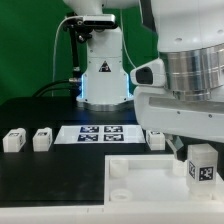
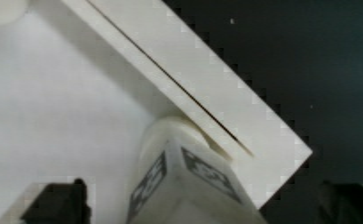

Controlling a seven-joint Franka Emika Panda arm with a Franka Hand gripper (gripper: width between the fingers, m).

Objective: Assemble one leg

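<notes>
Two small white plastic block legs (image 1: 13, 140) (image 1: 42, 138) sit side by side at the exterior view's left on the black surface (image 1: 40, 175), near the flat white marker board (image 1: 95, 133). Behind the board, the arm's white base (image 1: 100, 70) glows blue against a green backdrop strung with cables (image 1: 60, 50). A third white leg (image 1: 157, 138) lies just past the board. The large white square panel (image 1: 140, 185) fills the foreground, and the tagged white block leg (image 1: 202, 165) stands upright at its right end. In the wrist view the hand (image 2: 196, 205) is released, its dark fingers (image 2: 53, 203) spread clear of that leg (image 2: 187, 180)
</notes>
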